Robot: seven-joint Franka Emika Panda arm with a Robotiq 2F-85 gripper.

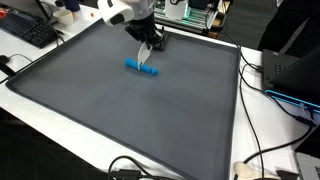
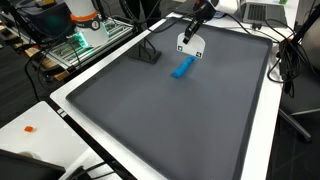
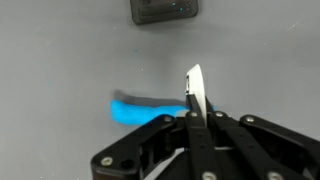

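Item inspected: a grey mat (image 1: 100, 115) that covers most of the white tabletop (image 1: 215, 150) and shows in both exterior views. All positions below are given against this mat.

Hand: the hand (image 1: 150, 45) stands over the far half of the mat, close to the far edge and roughly midway along it. It is clenched, with the jaws brought together. In the wrist view the fingertips (image 3: 194, 90) meet on a thin pale sliver. A thin white item is pinched between them. In an exterior view the hand (image 2: 190, 42) hangs low over the mat surface, with the arm reaching in from beyond the far edge.

Nearest thing: a blue stick (image 1: 141, 68) lies flat on the mat, inside the far half and just on the near side of the hand. It is free of the fingers in both exterior views. The wrist view shows the blue stick (image 3: 140, 108) lying crosswise on the mat just beside the closed fingertips, with one end passing behind them. Contact there cannot be confirmed.

Other findings: a small black stand (image 2: 150, 53) sits on the mat near its far edge, apart from the blue stick (image 2: 183, 68). A black keyboard (image 1: 30, 30) lies off the mat beyond one far corner. Black cables (image 1: 262, 150) run along the tabletop strip beside the mat. A small orange item (image 2: 30, 128) rests off the mat past a near corner.
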